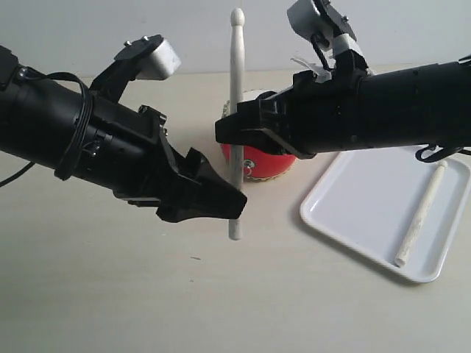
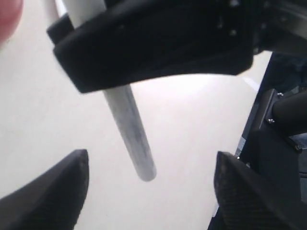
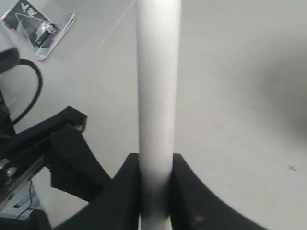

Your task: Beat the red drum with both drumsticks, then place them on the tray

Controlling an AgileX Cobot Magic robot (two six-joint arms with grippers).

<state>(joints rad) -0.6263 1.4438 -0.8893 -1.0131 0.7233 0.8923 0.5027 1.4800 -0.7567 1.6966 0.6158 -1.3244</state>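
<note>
A pale beige counter (image 1: 110,294) fills the scene, matte and evenly lit, with soft blurred shadows. At its far edge rises a plain light grey wall (image 1: 73,37).

red drum (image 1: 263,163) mostly hidden behind right gripper (image 1: 232,132), tray (image 1: 353,207) seemingly cropped

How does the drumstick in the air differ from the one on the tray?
Pose: the raised drumstick stands upright, rounded tip up; the other drumstick lies flat.
Grip: the raised one is clamped in the right end effector; the other is untouched.
Place: the raised one hangs in front of the red drum; the other rests inside the tray.
Both are slim, pale sticks.
</note>
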